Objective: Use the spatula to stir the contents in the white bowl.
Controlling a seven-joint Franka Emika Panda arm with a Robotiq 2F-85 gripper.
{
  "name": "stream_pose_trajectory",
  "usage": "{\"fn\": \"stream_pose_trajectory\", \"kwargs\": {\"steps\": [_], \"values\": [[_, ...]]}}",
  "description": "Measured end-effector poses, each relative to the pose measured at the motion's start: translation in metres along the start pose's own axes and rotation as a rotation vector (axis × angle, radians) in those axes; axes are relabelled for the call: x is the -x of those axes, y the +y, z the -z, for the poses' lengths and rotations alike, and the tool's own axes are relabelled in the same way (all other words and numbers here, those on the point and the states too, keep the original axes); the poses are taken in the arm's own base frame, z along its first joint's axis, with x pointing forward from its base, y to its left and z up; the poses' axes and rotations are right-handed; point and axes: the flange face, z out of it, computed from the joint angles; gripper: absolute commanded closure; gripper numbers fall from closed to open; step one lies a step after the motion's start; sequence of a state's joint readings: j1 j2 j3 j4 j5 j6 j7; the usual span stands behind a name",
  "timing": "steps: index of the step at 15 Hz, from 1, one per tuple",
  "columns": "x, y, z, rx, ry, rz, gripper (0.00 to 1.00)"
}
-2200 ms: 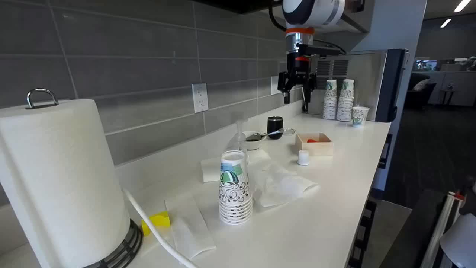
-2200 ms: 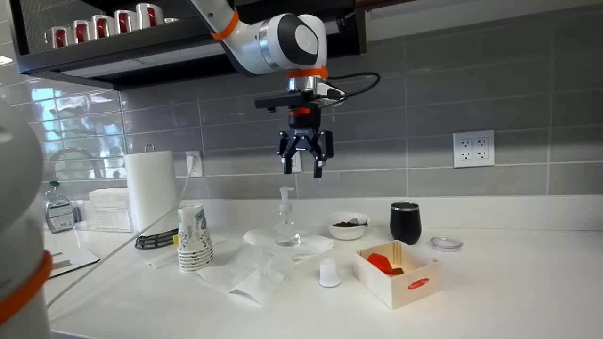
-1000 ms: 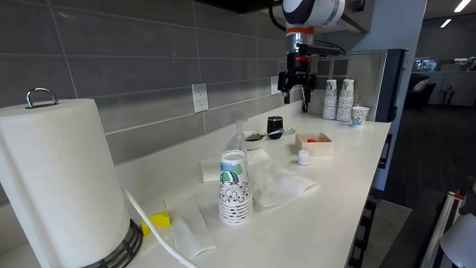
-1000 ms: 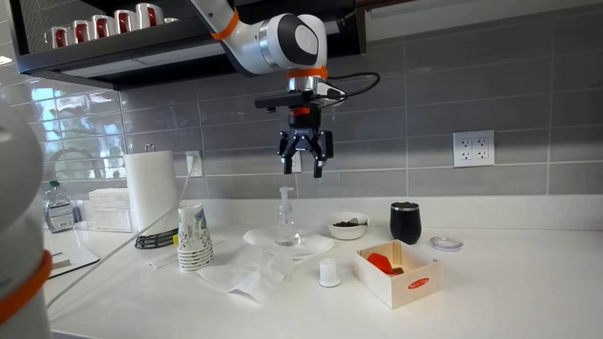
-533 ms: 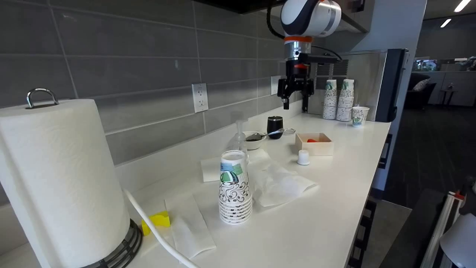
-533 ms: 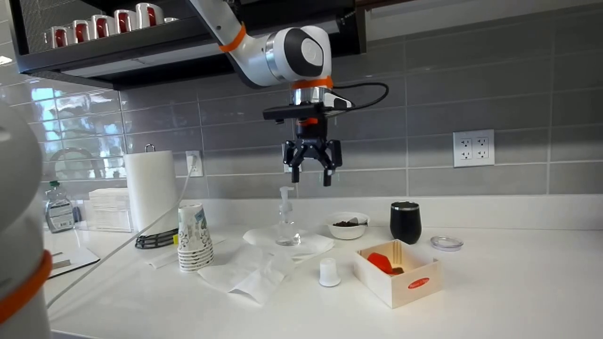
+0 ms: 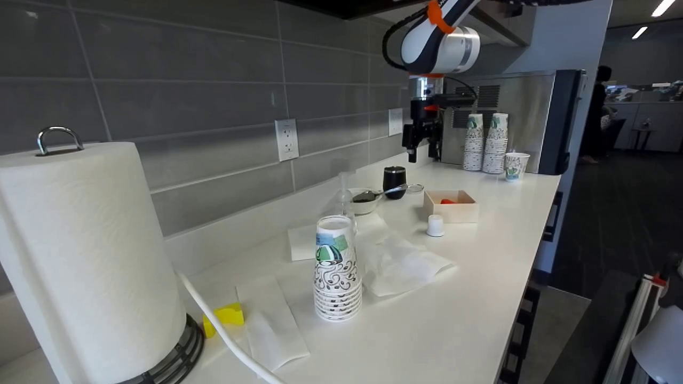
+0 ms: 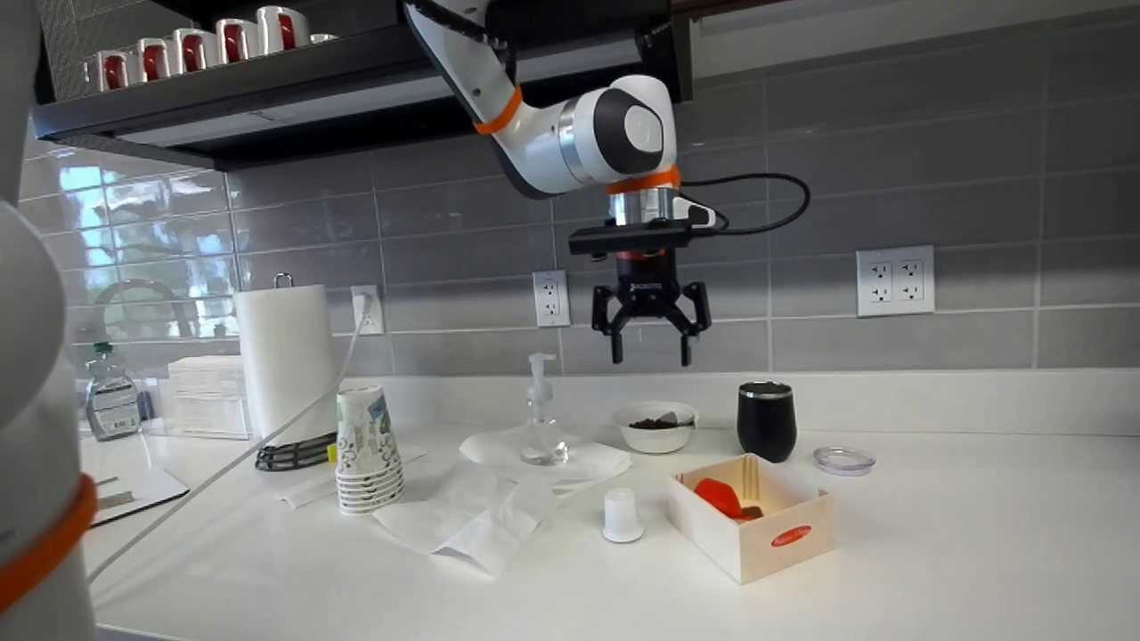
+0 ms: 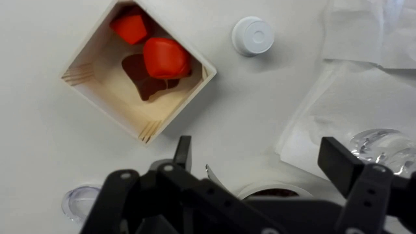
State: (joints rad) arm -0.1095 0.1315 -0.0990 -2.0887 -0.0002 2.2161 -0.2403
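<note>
The spatula (image 7: 394, 190) leans in the white bowl (image 8: 655, 443), its head resting in the dark contents (image 8: 648, 424) and its handle (image 9: 214, 177) slanting out over the rim. Its exact outline is hard to tell; it could pass for a spoon. The bowl stands on the white surface (image 8: 944, 534), near the black cup (image 8: 767, 425) and the wooden box (image 8: 757, 552). The jaws hang above the bowl, spread wide with nothing between them, apart from the handle.

The spatula looks like thin, polished metal, so it should prove light and stiff, sturdy enough to squeeze firmly but apt to roll or slide in a loose grip. The best hold is probably on the bare stretch of handle just outside the rim, with room left to lift before stirring. In the wrist view the handle runs at a slant to the jaws, so some turning first may help them close squarely across it. The bowl looks light and thin-walled; pressing the handle against its rim could tip it or make it skid, and the contents look loose enough to spill, so small, slow circles would suit.
</note>
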Motion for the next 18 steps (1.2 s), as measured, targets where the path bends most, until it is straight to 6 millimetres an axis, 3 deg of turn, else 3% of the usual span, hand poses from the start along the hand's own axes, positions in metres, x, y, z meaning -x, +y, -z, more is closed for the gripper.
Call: {"fn": "stream_pose_trajectory", "kwargs": {"steps": [4, 9, 18], "values": [[-0.033, 0.02, -0.014, 0.019, 0.032, 0.11, 0.0], [-0.066, 0.024, -0.047, -0.002, 0.021, 0.264, 0.0], [-0.094, 0.023, -0.103, -0.042, -0.014, 0.359, 0.0]]}}
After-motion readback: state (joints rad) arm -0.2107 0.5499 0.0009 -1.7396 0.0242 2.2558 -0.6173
